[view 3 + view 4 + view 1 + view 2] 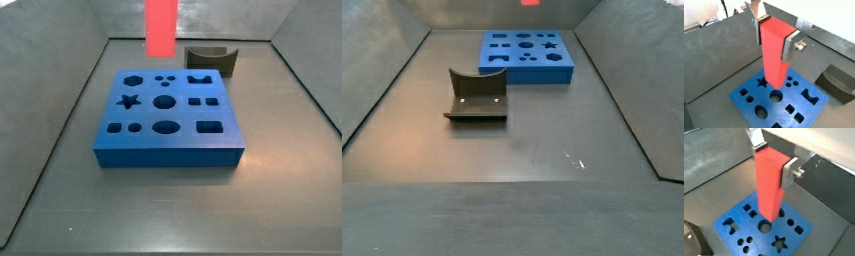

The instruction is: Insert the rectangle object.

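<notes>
Both wrist views show the gripper (777, 31) clamping the red bar (775, 55) upright above the blue block (781, 102); the grey piece (836, 85) sits apart.

Dark grey matte floor panel (543, 200), flat, showing small bright glare spots in a side view. Plain grey side walls (372, 80) slope outward from the floor. A grey back wall (227, 18) closes the enclosure. Lighting even, from overhead.
</notes>
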